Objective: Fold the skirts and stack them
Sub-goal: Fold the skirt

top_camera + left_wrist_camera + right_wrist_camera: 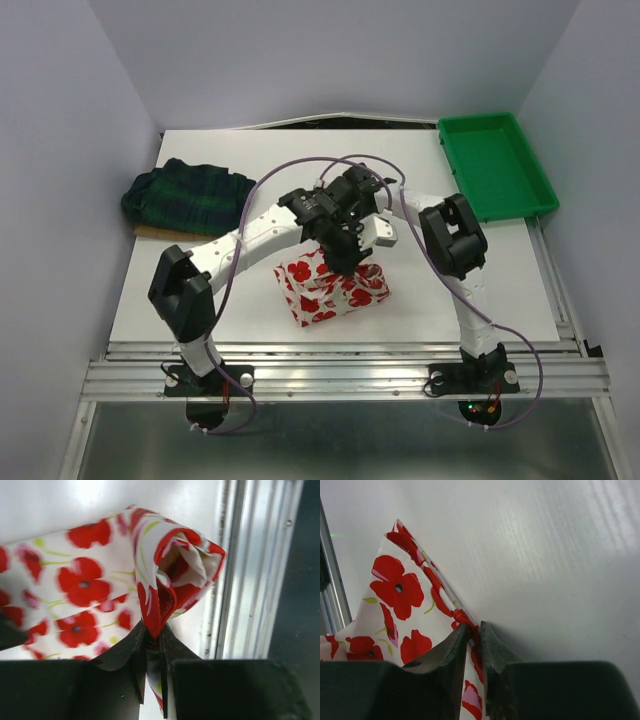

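The white skirt with red poppies (333, 288) lies folded into a small rectangle at the table's near middle. My left gripper (154, 632) is shut on a bunched fold of it (165, 575), lifted off the table. My right gripper (474, 628) is shut on the skirt's hem edge (427, 567) close to the table. Both grippers (345, 250) meet above the skirt's far edge in the top view. The dark green and navy plaid skirt (185, 195) lies folded at the far left, away from both grippers.
A green plastic tray (495, 165) stands at the far right corner. A thin brown board (160, 233) lies under the plaid skirt. The aluminium rail (340, 370) runs along the near table edge; it also shows in the left wrist view (255, 570).
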Robot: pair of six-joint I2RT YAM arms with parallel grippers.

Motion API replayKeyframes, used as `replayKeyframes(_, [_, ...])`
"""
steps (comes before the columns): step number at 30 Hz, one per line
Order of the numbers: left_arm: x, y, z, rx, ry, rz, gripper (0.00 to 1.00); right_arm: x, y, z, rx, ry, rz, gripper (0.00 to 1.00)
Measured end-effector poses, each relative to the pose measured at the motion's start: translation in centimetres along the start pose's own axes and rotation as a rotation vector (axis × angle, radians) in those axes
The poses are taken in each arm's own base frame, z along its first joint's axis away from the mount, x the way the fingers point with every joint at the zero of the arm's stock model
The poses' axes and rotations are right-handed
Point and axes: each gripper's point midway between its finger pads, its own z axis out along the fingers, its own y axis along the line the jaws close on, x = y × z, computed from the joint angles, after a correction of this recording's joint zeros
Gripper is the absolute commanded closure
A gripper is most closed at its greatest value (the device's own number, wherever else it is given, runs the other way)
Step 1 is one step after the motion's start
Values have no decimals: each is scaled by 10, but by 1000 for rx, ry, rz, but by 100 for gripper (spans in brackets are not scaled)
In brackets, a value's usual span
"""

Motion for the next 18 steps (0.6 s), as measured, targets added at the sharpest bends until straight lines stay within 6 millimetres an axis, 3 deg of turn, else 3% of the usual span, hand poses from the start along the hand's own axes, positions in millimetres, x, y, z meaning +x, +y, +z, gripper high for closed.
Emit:
replayKeyframes(8, [16,58,4,-51,32,-47,100,25,26,5,-116,37,35,85])
replayKeyframes(18, [40,91,9,-82,64,-91,100,33,34,7,-145,52,53,85])
